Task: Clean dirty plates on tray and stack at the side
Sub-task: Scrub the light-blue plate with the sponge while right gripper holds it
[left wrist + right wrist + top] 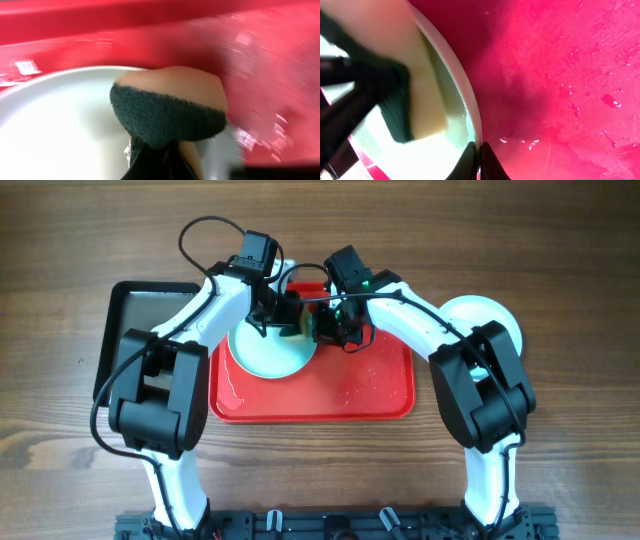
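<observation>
A pale plate (268, 352) lies tilted on the left part of the red tray (370, 395). My left gripper (278, 310) is shut on a sponge (298, 318) with a tan body and a dark green scouring face, and presses it on the plate's far side. In the left wrist view the sponge (167, 110) sits on the plate (50, 130), held by the fingers (160, 157). My right gripper (335, 330) is shut on the plate's right rim. The right wrist view shows its fingers (479, 157) pinching that rim (457, 75), with the sponge (427, 107) behind.
A cream-white plate (488, 315) lies on the table right of the tray. A dark metal tray (135, 315) lies at the left, partly under my left arm. Water drops glint on the red tray's floor (560, 75). A white part of my left gripper shows behind the tray.
</observation>
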`<move>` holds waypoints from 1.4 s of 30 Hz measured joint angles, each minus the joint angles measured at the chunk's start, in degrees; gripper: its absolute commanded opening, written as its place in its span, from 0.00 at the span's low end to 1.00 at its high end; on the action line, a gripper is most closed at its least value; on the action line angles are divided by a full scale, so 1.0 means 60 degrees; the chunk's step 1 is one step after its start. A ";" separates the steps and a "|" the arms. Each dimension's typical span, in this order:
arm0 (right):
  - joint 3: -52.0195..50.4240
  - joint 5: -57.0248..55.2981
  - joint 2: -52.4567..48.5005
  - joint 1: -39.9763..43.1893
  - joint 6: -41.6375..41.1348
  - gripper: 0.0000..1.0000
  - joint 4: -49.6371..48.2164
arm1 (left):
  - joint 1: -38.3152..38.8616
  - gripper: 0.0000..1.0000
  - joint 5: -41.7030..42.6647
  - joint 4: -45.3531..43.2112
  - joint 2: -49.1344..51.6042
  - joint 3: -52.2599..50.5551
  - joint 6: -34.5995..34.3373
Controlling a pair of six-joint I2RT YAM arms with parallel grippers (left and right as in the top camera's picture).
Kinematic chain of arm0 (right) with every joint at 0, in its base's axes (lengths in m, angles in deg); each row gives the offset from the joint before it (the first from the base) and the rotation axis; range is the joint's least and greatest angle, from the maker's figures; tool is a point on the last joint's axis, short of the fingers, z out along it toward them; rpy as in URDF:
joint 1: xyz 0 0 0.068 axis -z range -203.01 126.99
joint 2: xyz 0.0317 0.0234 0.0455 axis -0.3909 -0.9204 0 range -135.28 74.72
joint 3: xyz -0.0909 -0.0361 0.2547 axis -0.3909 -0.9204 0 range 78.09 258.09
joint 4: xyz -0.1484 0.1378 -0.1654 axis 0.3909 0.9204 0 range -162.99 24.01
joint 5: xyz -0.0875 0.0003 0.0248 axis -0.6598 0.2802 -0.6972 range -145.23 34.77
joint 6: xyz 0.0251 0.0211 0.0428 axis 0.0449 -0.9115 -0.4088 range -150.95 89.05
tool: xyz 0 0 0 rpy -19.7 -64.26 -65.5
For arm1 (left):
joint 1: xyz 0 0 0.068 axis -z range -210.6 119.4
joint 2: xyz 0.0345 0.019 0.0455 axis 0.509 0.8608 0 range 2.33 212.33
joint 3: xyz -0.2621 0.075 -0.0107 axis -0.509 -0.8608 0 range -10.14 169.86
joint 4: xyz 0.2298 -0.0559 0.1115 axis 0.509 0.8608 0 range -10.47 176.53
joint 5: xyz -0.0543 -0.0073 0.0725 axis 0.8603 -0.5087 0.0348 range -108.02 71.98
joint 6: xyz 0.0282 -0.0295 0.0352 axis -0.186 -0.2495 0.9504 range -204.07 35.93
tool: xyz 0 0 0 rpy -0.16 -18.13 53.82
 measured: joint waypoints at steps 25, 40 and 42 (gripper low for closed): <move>0.0000 0.0138 0.0000 -0.0102 0.0149 0.04 0.0011 | -0.0007 0.04 0.1217 0.2528 -0.0011 0.0051 -0.1836; 0.0000 0.0069 0.0000 -0.0025 0.0146 0.04 -0.0007 | 0.0186 0.04 0.1140 0.1279 -0.0004 0.0018 -0.1202; 0.0000 0.0073 0.0000 -0.0025 0.0146 0.04 -0.0007 | 0.0182 0.04 0.1636 0.1545 0.0000 0.0018 -0.0703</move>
